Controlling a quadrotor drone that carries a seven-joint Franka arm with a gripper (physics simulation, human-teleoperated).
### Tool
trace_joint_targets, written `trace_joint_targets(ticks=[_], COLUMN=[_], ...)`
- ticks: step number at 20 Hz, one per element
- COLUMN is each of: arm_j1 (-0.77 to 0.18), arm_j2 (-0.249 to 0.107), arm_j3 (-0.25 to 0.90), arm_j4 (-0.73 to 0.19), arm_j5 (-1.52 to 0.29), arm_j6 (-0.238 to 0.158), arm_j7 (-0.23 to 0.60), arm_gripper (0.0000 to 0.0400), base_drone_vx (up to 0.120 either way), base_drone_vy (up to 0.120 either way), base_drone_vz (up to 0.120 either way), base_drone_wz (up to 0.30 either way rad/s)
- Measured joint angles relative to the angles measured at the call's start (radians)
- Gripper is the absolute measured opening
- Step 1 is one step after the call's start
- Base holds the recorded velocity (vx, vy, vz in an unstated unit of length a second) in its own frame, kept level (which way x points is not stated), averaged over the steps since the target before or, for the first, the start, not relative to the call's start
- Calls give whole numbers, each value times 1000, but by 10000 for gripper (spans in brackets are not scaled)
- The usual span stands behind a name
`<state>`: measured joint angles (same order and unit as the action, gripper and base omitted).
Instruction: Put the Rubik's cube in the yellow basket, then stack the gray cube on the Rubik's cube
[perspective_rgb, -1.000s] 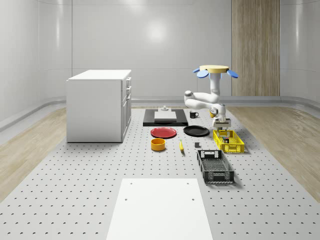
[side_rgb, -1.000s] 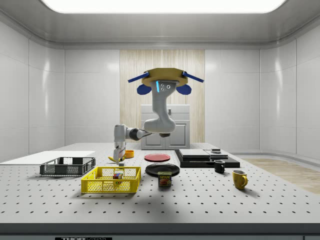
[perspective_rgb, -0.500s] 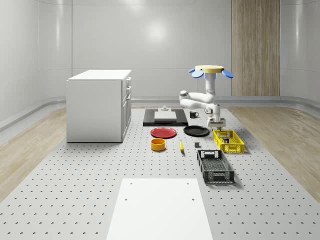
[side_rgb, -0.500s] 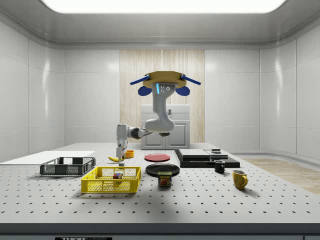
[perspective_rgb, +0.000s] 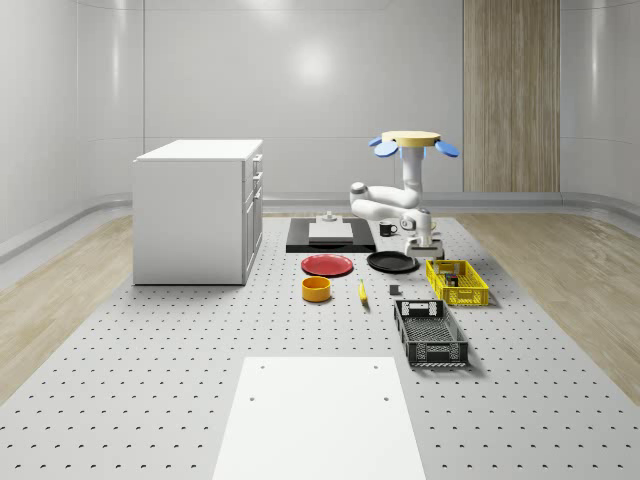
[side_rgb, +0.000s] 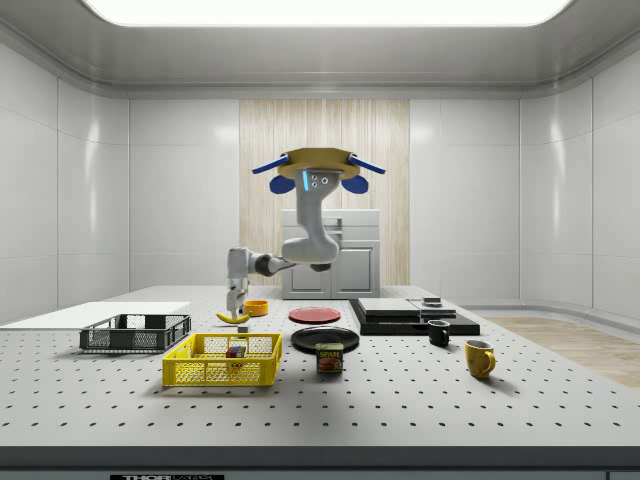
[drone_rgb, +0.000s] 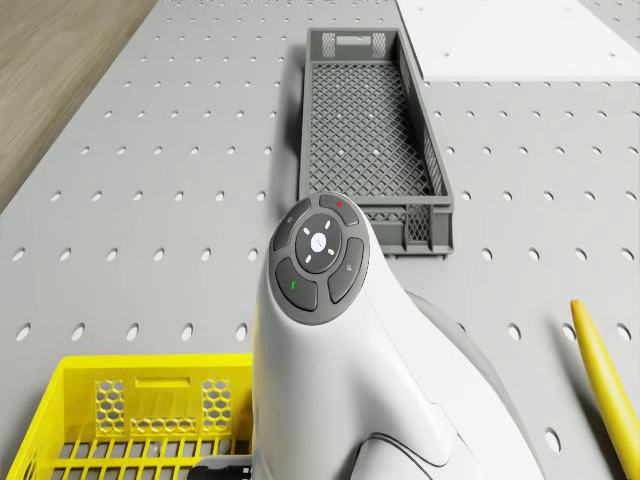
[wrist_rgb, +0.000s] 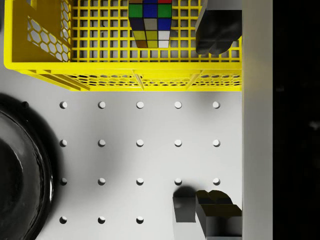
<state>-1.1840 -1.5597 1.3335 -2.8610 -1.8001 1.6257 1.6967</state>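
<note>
Already the Rubik's cube (wrist_rgb: 150, 22) sits inside the yellow basket (wrist_rgb: 45, 60). Jaws (wrist_rgb: 212, 120) hang spread wide and empty above the bare tabletop (wrist_rgb: 140, 160), just outside the basket's long side wall and beside the black plate (wrist_rgb: 20, 170). Overhead, the drone (side_rgb: 312, 167) hovers near the red plate (perspective_rgb: 327, 265) and black plate.

yellow basket (wrist_rgb: 120, 80), multicoloured Rubik's cube (wrist_rgb: 149, 22), seemingly black plate (wrist_rgb: 20, 175)

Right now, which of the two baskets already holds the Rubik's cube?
The yellow basket: the Rubik's cube sits on its mesh floor. The dark gray basket has nothing in it.
</note>
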Motion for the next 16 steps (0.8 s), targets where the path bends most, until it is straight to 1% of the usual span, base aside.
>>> trace_joint_targets(ticks=[3,4,6,11,16], arm_j1=[0,0,0,0,0], arm_j2=[0,0,0,-1,-1], arm_j3=[0,0,0,0,0], arm_j4=[0,0,0,0,0], arm_j5=[0,0,0,0,0], arm_j6=[0,0,0,1,1], arm_j7=[0,0,0,0,0], arm_gripper=[400,400,400,400,400], base_drone_vx=[0,40,100,0,0], base_drone_vy=[-120,-120,-120,-120,-120], base_drone_vz=[0,0,0,0,-120], base_drone_wz=[0,0,0,0,0])
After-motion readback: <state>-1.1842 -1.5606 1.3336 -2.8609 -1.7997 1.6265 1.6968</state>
